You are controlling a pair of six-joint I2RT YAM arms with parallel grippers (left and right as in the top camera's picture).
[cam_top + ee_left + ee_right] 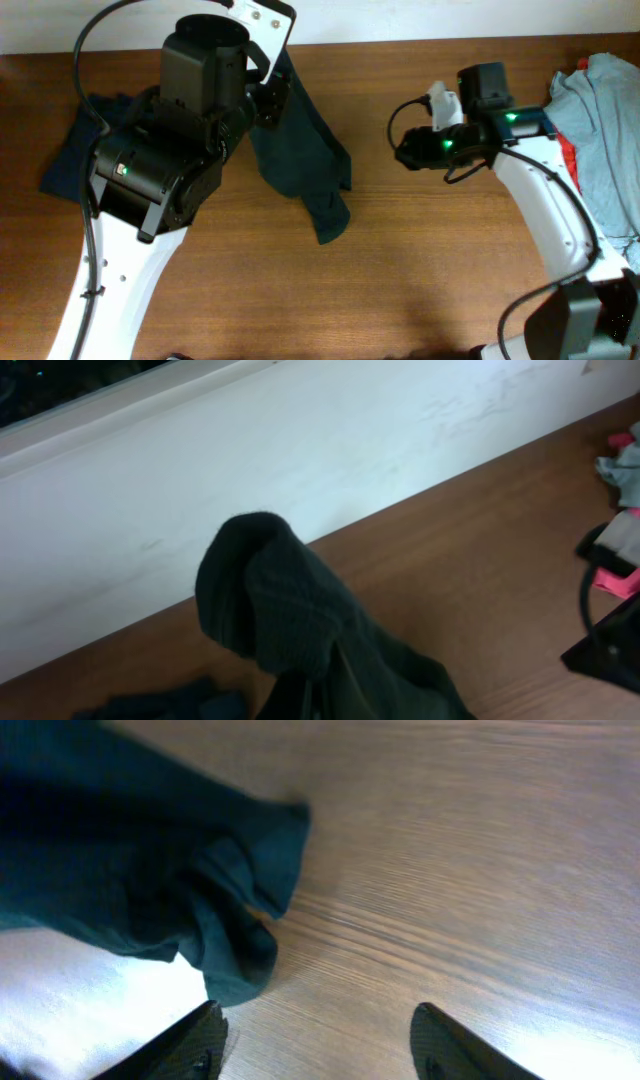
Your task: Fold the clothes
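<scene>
I judged folding barely begun: my left gripper (pixel 270 98) was clamped on the dark T-shirt (pixel 300 160), trailing unfolded onto the table (pixel 420 260), my right gripper (pixel 318 1030) gaped empty, and other clothes (pixel 600 110) lay heaped at the right edge, with one dark piece at the left.

The dark shirt (pixel 305 165) hangs crumpled, its bottom end on the table (pixel 420 250). A grey-blue and red clothes pile (pixel 605 130) lies right of it.
</scene>
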